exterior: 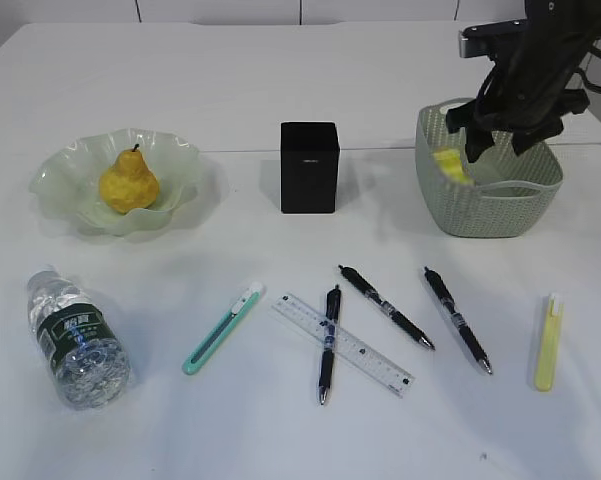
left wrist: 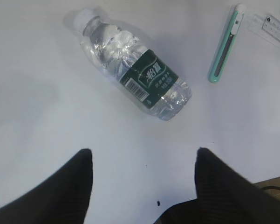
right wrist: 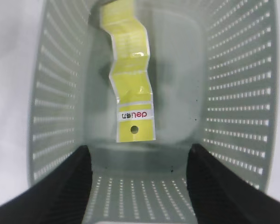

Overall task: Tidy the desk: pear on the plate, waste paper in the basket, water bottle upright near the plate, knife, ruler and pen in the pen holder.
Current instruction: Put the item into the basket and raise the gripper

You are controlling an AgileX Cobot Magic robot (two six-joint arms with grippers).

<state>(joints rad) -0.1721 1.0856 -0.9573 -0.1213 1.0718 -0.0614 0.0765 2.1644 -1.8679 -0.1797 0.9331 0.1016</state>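
The yellow pear (exterior: pixel 128 184) lies on the pale green ruffled plate (exterior: pixel 65 180) at the left. The yellow and white waste paper (right wrist: pixel 129 81) lies inside the sage-green basket (exterior: pixel 490 205); it also shows in the exterior view (exterior: pixel 448 165). My right gripper (right wrist: pixel 137 161) is open and empty above the basket (right wrist: pixel 233 79). The water bottle (exterior: pixel 75 335) lies on its side at the front left. My left gripper (left wrist: pixel 143 161) is open and empty, above the desk near the bottle (left wrist: pixel 135 67). A teal knife (exterior: pixel 223 328), a yellow knife (exterior: pixel 547 343), the ruler (exterior: pixel 365 355) and three pens (exterior: pixel 327 343) (exterior: pixel 385 306) (exterior: pixel 457 318) lie in front of the black pen holder (exterior: pixel 309 167).
The left arm is out of the exterior view. One pen lies across the ruler. The teal knife (left wrist: pixel 226 44) and the ruler's end (left wrist: pixel 275 29) show at the top right of the left wrist view.
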